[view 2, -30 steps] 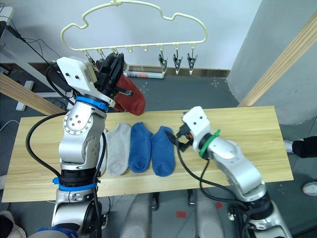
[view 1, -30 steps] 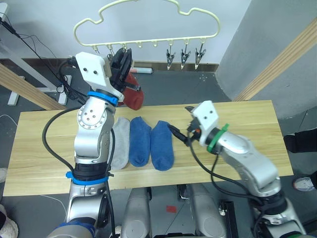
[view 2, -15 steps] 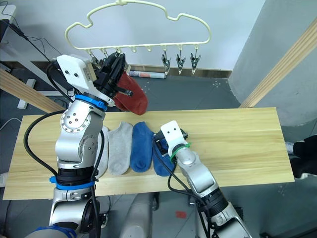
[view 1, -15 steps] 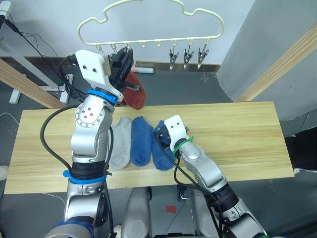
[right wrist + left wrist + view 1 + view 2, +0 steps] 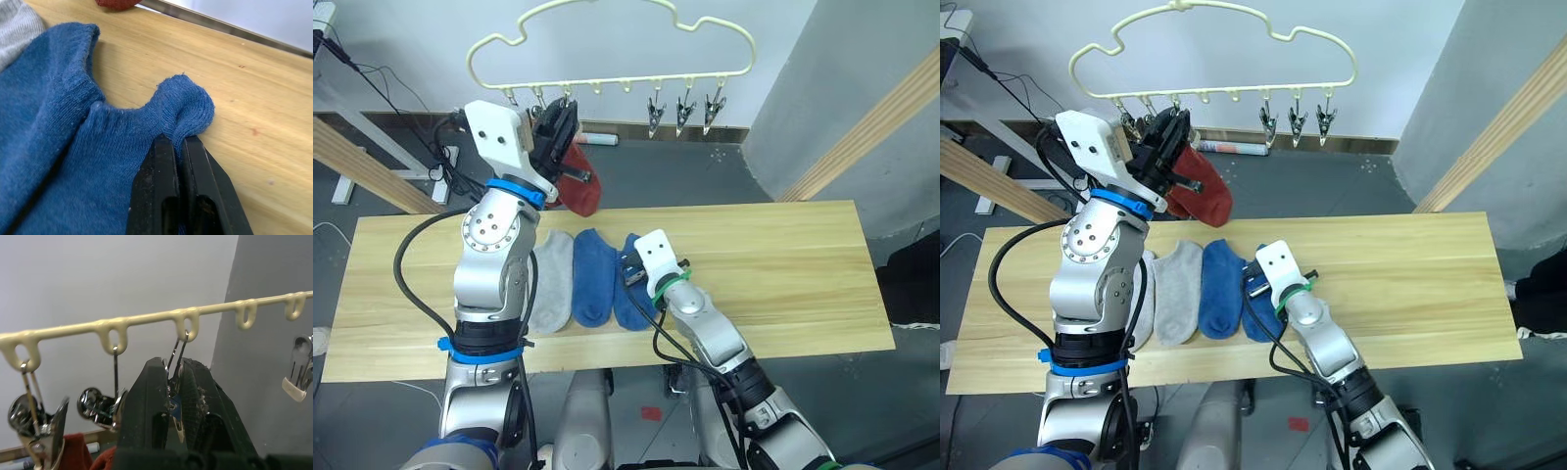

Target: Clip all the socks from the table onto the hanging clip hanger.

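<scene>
2 head eyes high over the table, wrist cameras close behind each tool, facing hanger and sock.

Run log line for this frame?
left gripper: shut on hanger clip | right gripper: shut on blue sock cuff, on table | red sock: hanging

Right tool on blue sock, left tool at clip hanger

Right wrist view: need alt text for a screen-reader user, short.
The right pincer, its two black fingers closed, pinches the bunched cuff edge of a blue sock lying on the light wooden table. A second blue sock overlaps it alongside, with a grey sock at the corner.
</scene>
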Tool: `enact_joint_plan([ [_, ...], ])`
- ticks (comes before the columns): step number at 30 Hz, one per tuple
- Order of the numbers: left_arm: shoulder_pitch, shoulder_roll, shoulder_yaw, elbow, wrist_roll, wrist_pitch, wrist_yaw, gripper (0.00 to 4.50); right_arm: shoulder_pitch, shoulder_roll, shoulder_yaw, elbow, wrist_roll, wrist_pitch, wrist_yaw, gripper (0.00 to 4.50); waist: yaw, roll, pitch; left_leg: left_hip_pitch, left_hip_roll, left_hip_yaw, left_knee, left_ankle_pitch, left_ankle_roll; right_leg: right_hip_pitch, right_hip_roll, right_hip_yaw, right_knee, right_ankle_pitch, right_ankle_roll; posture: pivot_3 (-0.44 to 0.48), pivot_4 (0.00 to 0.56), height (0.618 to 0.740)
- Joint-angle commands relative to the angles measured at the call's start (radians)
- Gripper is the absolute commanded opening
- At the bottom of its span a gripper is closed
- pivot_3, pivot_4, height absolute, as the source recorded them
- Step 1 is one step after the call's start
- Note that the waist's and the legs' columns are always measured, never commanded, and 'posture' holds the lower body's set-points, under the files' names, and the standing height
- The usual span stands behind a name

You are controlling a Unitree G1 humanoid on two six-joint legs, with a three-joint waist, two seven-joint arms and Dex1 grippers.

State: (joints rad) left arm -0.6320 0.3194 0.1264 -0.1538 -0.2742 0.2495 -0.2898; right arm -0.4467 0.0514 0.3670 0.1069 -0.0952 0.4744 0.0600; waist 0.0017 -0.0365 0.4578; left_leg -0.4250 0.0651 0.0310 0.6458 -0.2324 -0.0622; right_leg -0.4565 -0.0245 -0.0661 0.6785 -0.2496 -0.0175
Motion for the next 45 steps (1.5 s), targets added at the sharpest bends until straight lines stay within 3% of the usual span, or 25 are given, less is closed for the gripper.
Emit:
enact_joint_plan([
  [1,-0.001,0.018,0.032,-0.077,-0.077,0.053,-0.037,0.17,0.017,-0.055,-0.009,-0.147,-0.002,0.005,0.073,0.0,0.0,0.0,0.0,0.0,0.0,0.0,0.0,0.0,0.0,0.0,0.0,0.0,0.0,0.0,0.0,-0.044,0.475,0.74],
  [8,-0.065,0.076,0.122,-0.117,-0.309,0.324,-0.059,0.17,-0.054,-0.137,0.0,-0.248,0.008,-0.125,0.22,0.0,-0.009,0.0,0.0,0.0,-0.001,0.0,0.0,0.0,0.0,0.0,0.002,0.0,0.0,0.0,0.0,-0.044,0.481,0.74],
  [17,-0.142,0.114,0.201,-0.125,-0.517,0.547,-0.022,0.17,-0.205,-0.079,-0.027,-0.054,0.016,-0.346,0.266,0.0,-0.004,0.0,0.0,0.0,0.0,-0.001,0.0,0.001,-0.002,0.0,0.002,0.0,0.0,0.0,0.0,-0.023,0.474,0.74],
  [27,-0.13,0.144,0.239,-0.12,-0.588,0.605,0.016,0.17,-0.328,-0.005,-0.081,0.141,0.018,-0.54,0.246,0.0,-0.001,0.0,0.0,0.0,0.0,-0.001,0.0,0.001,-0.002,0.0,0.001,-0.001,0.001,0.0,-0.001,-0.01,0.457,0.74],
  [45,-0.116,0.144,0.238,-0.114,-0.613,0.604,0.029,0.17,-0.402,0.039,-0.117,0.247,0.024,-0.647,0.258,0.0,-0.001,0.0,0.0,0.0,0.0,-0.001,0.001,0.001,-0.002,0.0,0.0,-0.001,0.001,0.003,-0.006,-0.004,0.447,0.74],
])
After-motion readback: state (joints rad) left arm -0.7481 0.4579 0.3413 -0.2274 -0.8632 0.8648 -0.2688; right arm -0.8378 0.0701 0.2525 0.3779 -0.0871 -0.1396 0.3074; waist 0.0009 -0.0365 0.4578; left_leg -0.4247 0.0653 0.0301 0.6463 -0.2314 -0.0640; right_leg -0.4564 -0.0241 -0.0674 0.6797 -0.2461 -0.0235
